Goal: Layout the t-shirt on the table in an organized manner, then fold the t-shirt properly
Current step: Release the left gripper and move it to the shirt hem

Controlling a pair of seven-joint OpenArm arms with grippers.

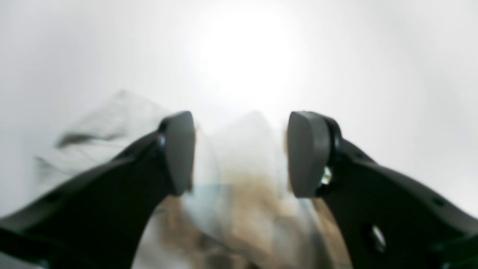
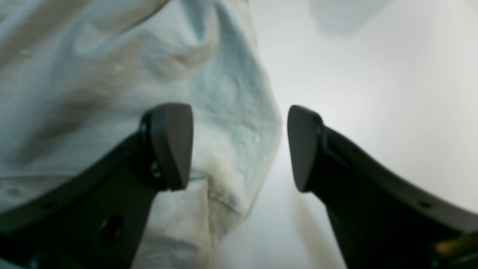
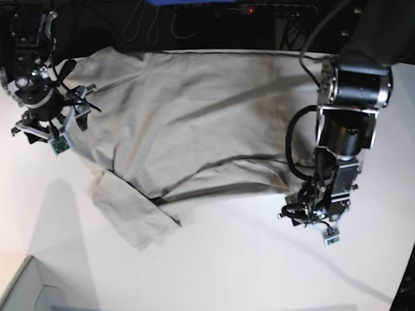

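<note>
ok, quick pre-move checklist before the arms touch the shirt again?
1. Left gripper released: ok. Jaws stand apart with nothing pinched; cloth lies below them.
2. Right gripper released: ok. Jaws stand apart over the cloth's edge, one finger above cloth, the other above bare table.
3. The t-shirt laid flat: not ok. The lower edge is folded over on itself and a sleeve lies crumpled.
4. Shirt fully on the table: not ok. The near edges rest on the white top, though the far edge runs over the rim.
5. Cables on the left arm clear of the cloth: cannot tell.
</note>
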